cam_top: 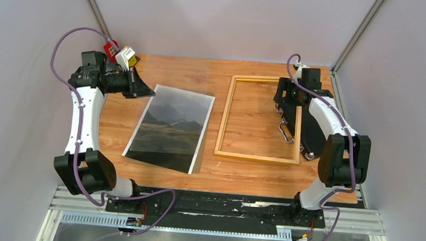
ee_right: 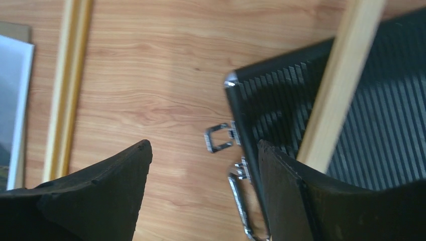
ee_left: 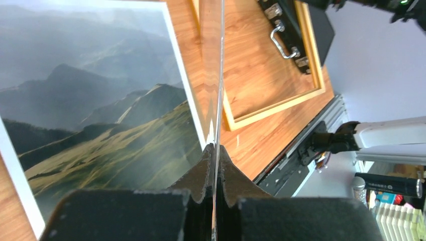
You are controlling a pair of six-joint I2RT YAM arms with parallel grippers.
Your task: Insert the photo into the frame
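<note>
While the photo (cam_top: 171, 126) is laid picture side up on the wooden table (cam_top: 164, 67), left of the frame (cam_top: 224, 121) and apart from it, bare table wood and part of a black case are seen inside the frame's rectangle. The frame is laid flat on the right half of the table, its right rail resting across the black ribbed case (cam_top: 312, 132) with a metal handle (cam_top: 286, 130). The left gripper (cam_top: 140, 88) is held at the far left corner of the photo. In the left wrist view its fingers are clenched on a thin clear sheet (ee_left: 213, 75), which is seen edge-on and upright beside the photo's white border, with wood grain mirrored in its face. In the overhead view this sheet shows as a faint hazy pane over the bare wood beyond the print's far edge. The right gripper (ee_right: 203, 150) is held above the case and the frame's right rail with its jaws spread wide and nothing between them. The case's handle and one corner of the case are seen in the gap, while the frame's left rail and a sliver of the photo are seen at the left edge of that wrist view.
</note>
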